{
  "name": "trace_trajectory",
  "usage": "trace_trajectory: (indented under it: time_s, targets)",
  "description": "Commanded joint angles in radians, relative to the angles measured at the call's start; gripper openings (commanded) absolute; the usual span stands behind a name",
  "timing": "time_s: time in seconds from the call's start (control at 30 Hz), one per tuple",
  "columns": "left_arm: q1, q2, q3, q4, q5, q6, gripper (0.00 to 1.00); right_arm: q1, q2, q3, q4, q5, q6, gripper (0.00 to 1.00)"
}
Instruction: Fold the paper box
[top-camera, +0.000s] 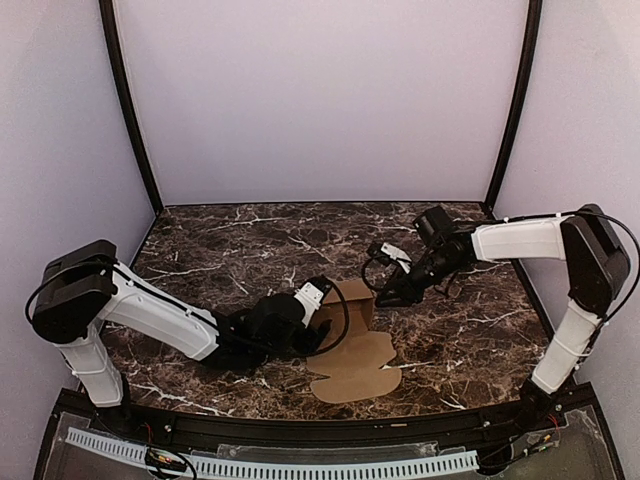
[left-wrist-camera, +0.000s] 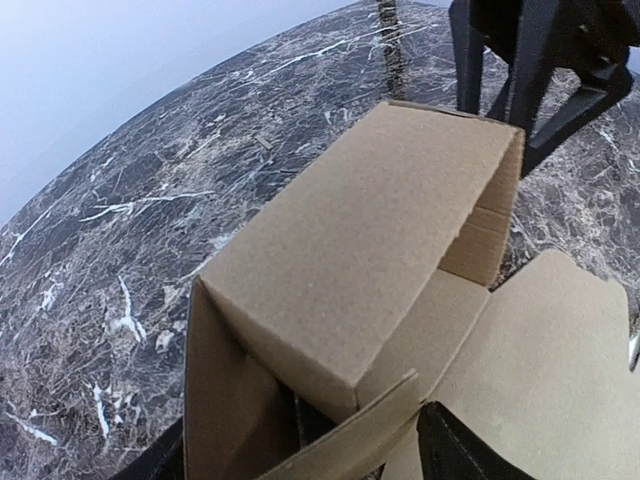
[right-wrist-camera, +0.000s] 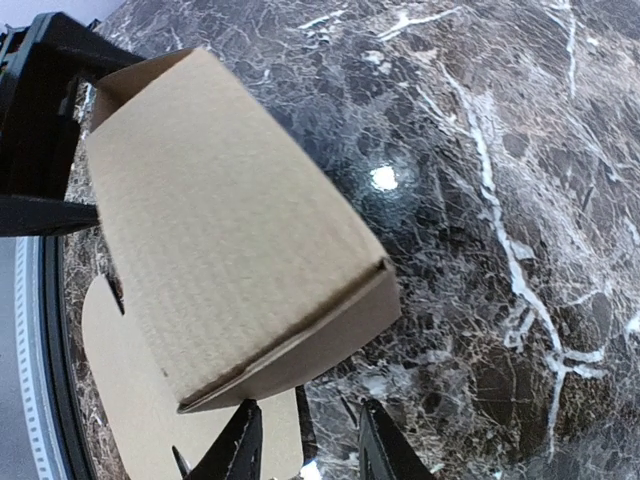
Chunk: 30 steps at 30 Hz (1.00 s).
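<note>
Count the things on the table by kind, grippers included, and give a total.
Box: 1
Grippers: 2 (left gripper, right gripper)
Total: 3
</note>
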Motion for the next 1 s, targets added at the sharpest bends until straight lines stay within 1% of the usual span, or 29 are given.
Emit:
trace_trajectory:
  time_s: [0.0,0.07,0.2,0.3,0.4,0.47,0.5,0.63,0.83,0.93,0.97]
  targets:
    - [0.031,-0.040,-0.026,-0.011,0.057,0.033,0.70,0.024,-0.018,-0.012,-0.019,-0.039,0.002,0.33]
    - [0.039,-0.051,-0.039,-0.005,0.081,0.038,0.69,0.025,-0.010,-0.007,-0.031,-0.026,-0.006,0.33]
    - [0.045,-0.137,-0.104,-0.013,0.165,0.081,0.73,0.024,-0.019,0.002,-0.080,-0.015,-0.047,0.33]
    - [0.067,-0.220,-0.137,-0.119,0.229,0.135,0.78,0.024,-0.043,0.007,-0.106,0.006,-0.073,0.33]
    - [0.110,-0.318,-0.183,-0.164,0.302,0.169,0.80,0.022,-0.050,0.026,-0.119,0.047,-0.110,0.35]
    - [0.148,-0.345,-0.196,-0.187,0.364,0.182,0.80,0.023,-0.039,0.044,-0.126,0.068,-0.142,0.36]
    - [0.159,-0.347,-0.198,-0.200,0.402,0.198,0.80,0.022,-0.033,0.054,-0.127,0.075,-0.162,0.36]
    - [0.191,-0.305,-0.196,-0.187,0.465,0.261,0.80,0.022,0.026,0.122,-0.115,0.090,-0.194,0.37]
    - [0.212,-0.231,-0.195,-0.134,0.464,0.300,0.77,0.022,0.152,0.228,-0.099,0.062,-0.171,0.37]
    - [0.220,-0.204,-0.195,-0.079,0.494,0.298,0.72,0.024,0.181,0.243,-0.092,0.046,-0.160,0.36]
    - [0.220,-0.189,-0.188,-0.071,0.517,0.297,0.69,0.026,0.183,0.243,-0.092,0.032,-0.157,0.37]
